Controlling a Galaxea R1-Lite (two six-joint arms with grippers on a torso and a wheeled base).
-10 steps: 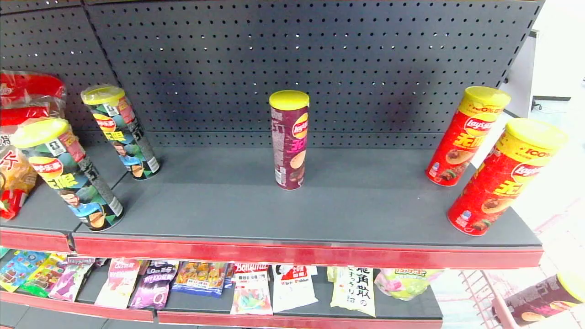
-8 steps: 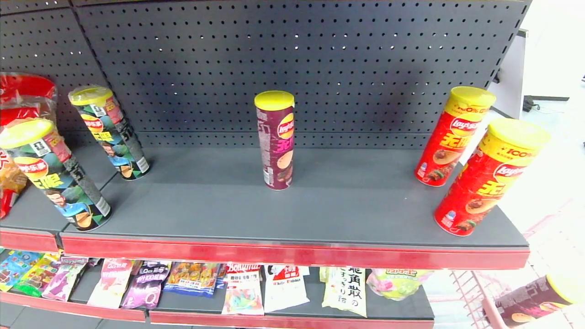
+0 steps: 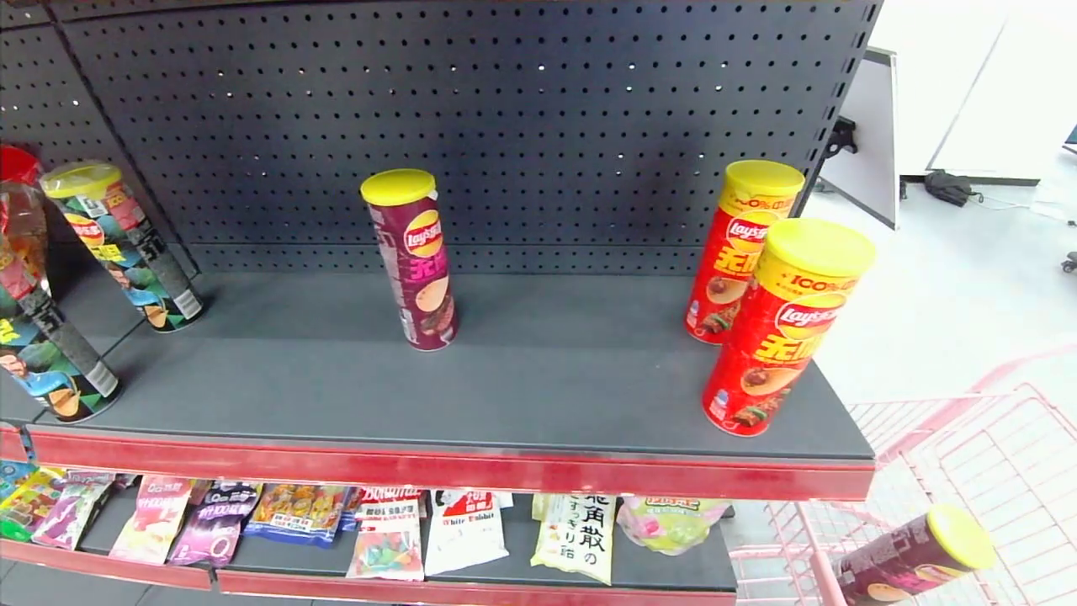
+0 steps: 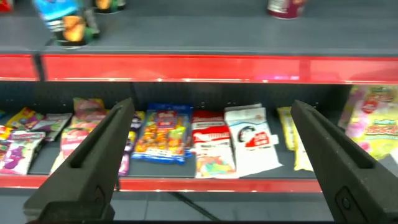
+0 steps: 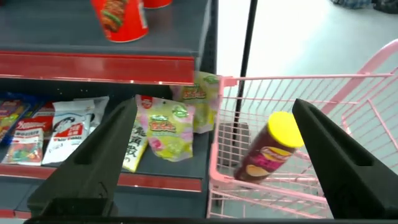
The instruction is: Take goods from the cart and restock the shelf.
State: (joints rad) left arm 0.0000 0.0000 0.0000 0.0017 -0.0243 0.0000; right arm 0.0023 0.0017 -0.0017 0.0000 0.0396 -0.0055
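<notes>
Left gripper and right gripper are hanging wide open and empty, while a purple chip can is lying in the pink cart beside the shelf. Fetching is apparently beginning: the right gripper is needing to close around that can, then stand it near the upright purple can.

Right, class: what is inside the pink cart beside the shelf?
One purple can with a yellow lid lies tilted inside the pink cart. Its base sits behind the cart's rail; the basket floor is cut off, so other goods cannot be judged.
</notes>
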